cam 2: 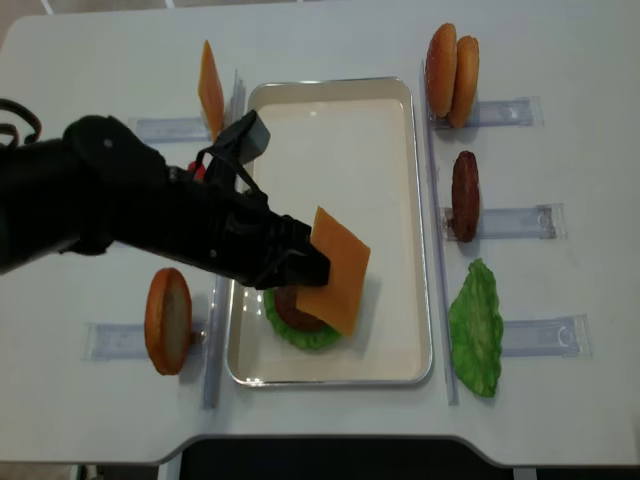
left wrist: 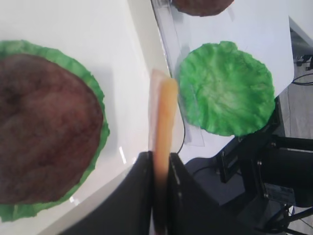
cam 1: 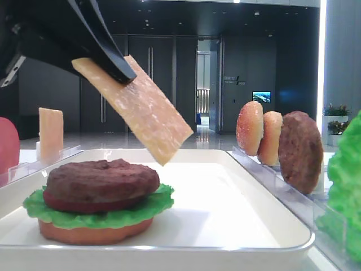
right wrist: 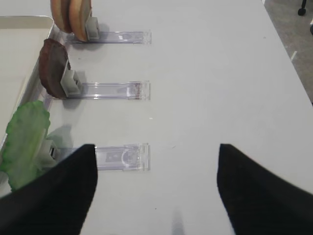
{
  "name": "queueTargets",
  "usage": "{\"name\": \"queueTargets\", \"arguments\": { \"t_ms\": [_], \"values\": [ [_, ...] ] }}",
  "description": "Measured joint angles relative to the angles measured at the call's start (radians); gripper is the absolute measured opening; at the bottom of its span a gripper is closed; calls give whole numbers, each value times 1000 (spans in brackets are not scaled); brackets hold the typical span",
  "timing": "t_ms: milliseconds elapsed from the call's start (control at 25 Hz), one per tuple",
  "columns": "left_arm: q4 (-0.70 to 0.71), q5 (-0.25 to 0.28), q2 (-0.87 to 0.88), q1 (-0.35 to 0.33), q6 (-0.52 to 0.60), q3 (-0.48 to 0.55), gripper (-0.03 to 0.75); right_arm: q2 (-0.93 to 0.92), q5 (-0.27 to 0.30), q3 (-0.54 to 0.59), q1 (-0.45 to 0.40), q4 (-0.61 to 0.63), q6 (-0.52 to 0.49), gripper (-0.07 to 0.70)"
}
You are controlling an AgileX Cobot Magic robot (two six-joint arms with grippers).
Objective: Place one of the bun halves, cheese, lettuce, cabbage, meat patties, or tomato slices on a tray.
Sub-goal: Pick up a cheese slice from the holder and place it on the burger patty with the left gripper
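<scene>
Cheese (cam 2: pixel 336 270) is being held tilted above the patty (cam 1: pixel 102 180) on the tray (cam 2: pixel 390 200), clamped edgewise by closed left fingers (left wrist: pixel 144 186), and should be levelled before release.

A white tabletop (cam 2: pixel 330 30) fills the scene; beyond it at twelve o'clock stand dark wall panels (cam 1: pixel 152 68), a lit doorway (cam 1: pixel 203 84), a glossy floor

Left claw (cam 1: pixel 121 73) grips cheese (cam 1: pixel 141 107) (tilted) above the stacked patty (cam 1: pixel 101 179).

Cheese (cam 2: pixel 337 268) — tilted above tray (cam 2: pixel 404 150)
</scene>
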Motion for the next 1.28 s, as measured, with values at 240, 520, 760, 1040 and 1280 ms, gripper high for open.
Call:
{"name": "queueTargets", "arguments": {
  "t_ms": [240, 520, 760, 1040, 1280],
  "values": [
    [-52, -31, 0, 2, 55, 18, 34, 0, 0, 0, 0, 0, 0, 490],
    [-49, -7, -1, 65, 58, 18, 34, 0, 0, 0, 0, 0, 0, 490],
    [-42, 25, 4, 93, 64, 18, 34, 0, 0, 0, 0, 0, 0, 490],
    [-57, 34, 59, 100, 108, 18, 34, 0, 0, 0, 0, 0, 0, 490],
    [-65, 34, 73, 103, 131, 18, 34, 0, 0, 0, 0, 0, 0, 490]
  ]
}}
